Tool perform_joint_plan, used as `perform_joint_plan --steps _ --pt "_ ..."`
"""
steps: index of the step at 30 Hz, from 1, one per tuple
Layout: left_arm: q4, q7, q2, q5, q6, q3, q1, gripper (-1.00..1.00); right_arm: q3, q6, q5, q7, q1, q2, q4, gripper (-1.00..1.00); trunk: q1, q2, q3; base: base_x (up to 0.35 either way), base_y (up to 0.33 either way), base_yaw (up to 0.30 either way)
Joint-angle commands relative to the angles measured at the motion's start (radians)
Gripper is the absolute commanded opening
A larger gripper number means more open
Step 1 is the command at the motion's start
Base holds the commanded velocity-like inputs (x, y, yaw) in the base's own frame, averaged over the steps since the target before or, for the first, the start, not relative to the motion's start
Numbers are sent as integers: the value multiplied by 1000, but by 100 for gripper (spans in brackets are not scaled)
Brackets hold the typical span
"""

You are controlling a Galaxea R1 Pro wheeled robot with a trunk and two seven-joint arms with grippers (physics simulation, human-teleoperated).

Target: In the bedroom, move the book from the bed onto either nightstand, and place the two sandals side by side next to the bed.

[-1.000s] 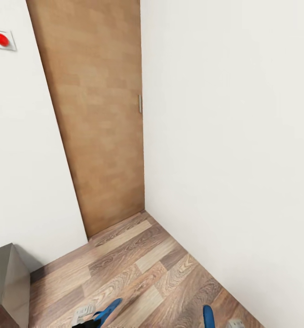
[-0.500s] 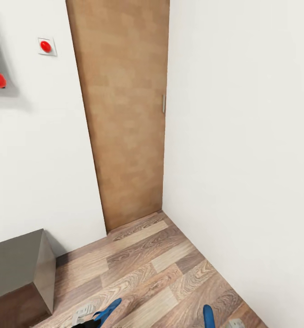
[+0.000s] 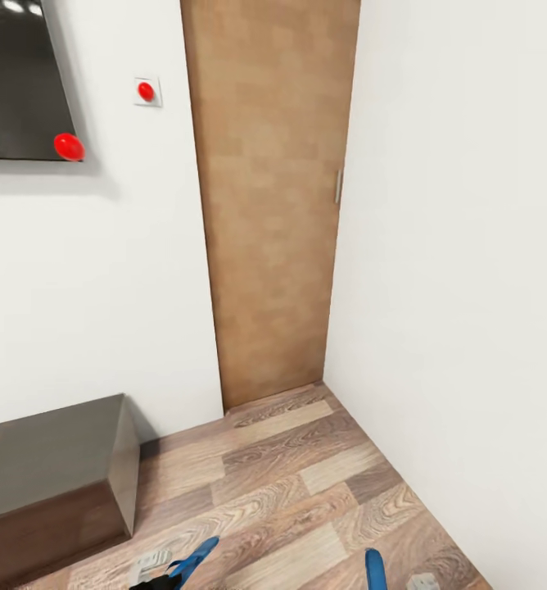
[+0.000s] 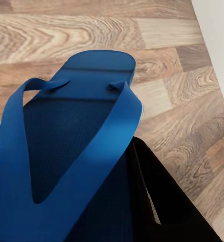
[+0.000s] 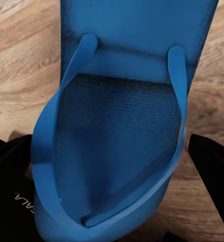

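Near corner door (image 3: 269,205), both end effectors grip blue sandals (image 4: 76,151).

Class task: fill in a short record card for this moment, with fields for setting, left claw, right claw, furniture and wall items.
Setting: room corner, wood floor, closed wooden door, white wall
Left claw: shut on a blue sandal, held over the floor
Right claw: shut on the other blue sandal
Furniture: low dark cabinet against the wall
Wall items: dark panel, red button
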Motion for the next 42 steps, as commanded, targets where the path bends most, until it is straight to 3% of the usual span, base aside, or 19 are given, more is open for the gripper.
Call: perform_joint_plan --steps 1,42 --pt "1 -3 0 -11 -9 6 -1 -100 -9 10 6 5 0 0 -2 -100 0 0 -1 0 0 293" --pt "1 -3 0 -11 -9 6 0 -100 -9 10 6 6 0 0 -2 -100 0 0 -1 0 0 293"
